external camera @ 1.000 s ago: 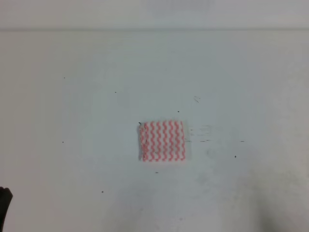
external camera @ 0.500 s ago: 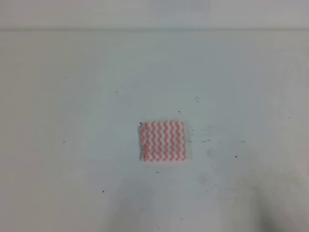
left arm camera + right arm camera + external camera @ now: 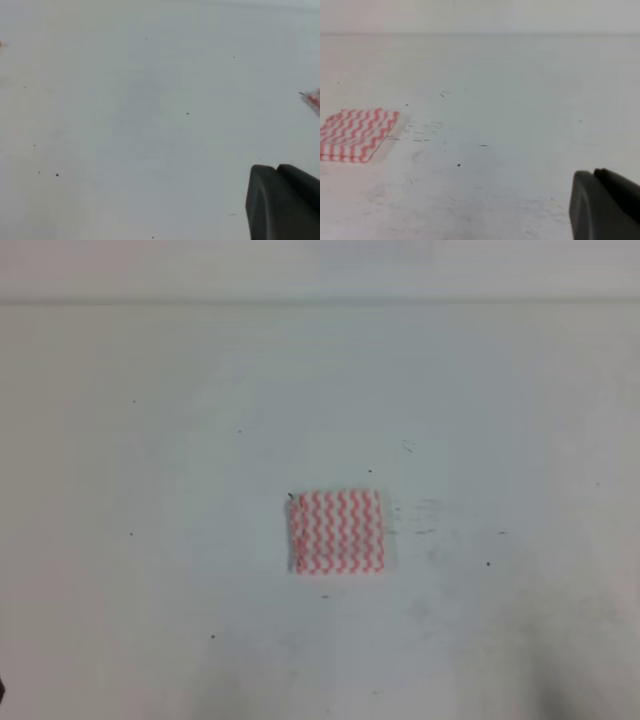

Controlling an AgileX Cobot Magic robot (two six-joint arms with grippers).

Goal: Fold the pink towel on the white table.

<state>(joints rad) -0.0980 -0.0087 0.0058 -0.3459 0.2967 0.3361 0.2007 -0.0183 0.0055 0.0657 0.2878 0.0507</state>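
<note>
The pink towel (image 3: 337, 531) lies flat as a small rectangle with pink-and-white zigzag stripes near the middle of the white table (image 3: 150, 490). It also shows at the left of the right wrist view (image 3: 357, 134), and one corner shows at the right edge of the left wrist view (image 3: 314, 99). Neither gripper touches it. Both dark fingers (image 3: 280, 205) of my left gripper show, low at the right, far from the towel. Both dark fingers (image 3: 605, 205) of my right gripper show, low at the right. Their jaws are shut.
The table carries tiny dark specks and faint scuff marks (image 3: 425, 520) just right of the towel. Its far edge (image 3: 320, 302) runs across the top of the exterior view. A tiny orange spot (image 3: 1, 44) sits at the left edge of the left wrist view.
The dark part of the left arm at the lower left edge of the exterior view has drawn back almost out of view. The towel has not moved.
</note>
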